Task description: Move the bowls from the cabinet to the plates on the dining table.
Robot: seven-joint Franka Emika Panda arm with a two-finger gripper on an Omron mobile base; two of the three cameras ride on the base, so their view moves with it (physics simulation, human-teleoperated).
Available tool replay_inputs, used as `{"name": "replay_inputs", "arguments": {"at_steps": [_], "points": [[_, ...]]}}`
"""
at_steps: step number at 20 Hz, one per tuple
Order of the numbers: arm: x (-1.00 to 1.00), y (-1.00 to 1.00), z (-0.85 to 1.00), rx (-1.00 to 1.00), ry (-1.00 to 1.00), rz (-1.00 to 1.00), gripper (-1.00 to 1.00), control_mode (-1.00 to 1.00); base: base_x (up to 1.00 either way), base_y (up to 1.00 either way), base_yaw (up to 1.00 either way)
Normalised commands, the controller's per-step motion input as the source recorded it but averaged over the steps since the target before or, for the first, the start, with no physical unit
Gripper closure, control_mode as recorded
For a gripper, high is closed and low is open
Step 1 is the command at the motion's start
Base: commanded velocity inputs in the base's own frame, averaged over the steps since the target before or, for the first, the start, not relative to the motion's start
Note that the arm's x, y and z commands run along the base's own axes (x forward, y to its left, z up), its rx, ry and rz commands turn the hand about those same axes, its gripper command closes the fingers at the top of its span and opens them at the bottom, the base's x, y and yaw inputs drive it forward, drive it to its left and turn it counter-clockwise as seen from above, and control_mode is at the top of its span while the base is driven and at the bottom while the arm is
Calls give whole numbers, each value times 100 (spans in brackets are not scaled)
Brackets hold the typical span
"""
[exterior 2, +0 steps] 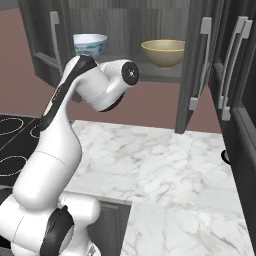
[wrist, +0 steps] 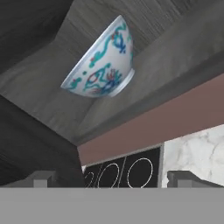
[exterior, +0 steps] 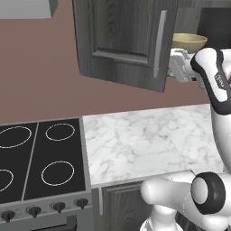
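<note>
The gripper (wrist: 112, 179) is spread wide and empty, its two grey fingertips (wrist: 41, 178) standing well apart and aimed up into the open cabinet (exterior 2: 130, 30); the patterned bowl (wrist: 101, 61) sits straight ahead of it on the cabinet's shelf, clear of the fingers, so I'd judge the coming move to be a reach forward to that bowl's rim. It's a round, deep, glossy white bowl with blue-green and red scrollwork outside and a small foot ring; being round, it offers no long axis to line up with. Seen from the robot's right, it stands at the left end of the shelf (exterior 2: 90, 44), and the plain olive-yellow bowl (exterior 2: 163, 52), smooth and matte, stands well apart at the right end. The cabinet is dark grey wood-grain with panelled doors swung open and a long silver bar handle (exterior 2: 201, 60). Below the cabinet lie a white veined marble counter (exterior 2: 165, 165) and a black stove (exterior: 40, 158)
</note>
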Motion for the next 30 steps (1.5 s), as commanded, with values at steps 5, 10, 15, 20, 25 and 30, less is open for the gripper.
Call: {"name": "replay_inputs", "arguments": {"at_steps": [5, 10, 15, 20, 25, 30], "points": [[-30, 69, -36, -8, -2, 24, -100, -100, 0, 0, 0], [-1, 98, -52, -16, 0, 21, -100, -100, 0, 0, 0], [0, 100, -50, -19, 0, 17, -100, -100, 0, 0, 0], [0, 100, -39, -22, 0, 12, -100, -100, 0, 0, 0], [0, 75, -15, -22, 0, 8, -100, -100, 0, 0, 0], [-5, 1, 0, -33, -11, 0, -100, -100, 0, 0, 0]]}}
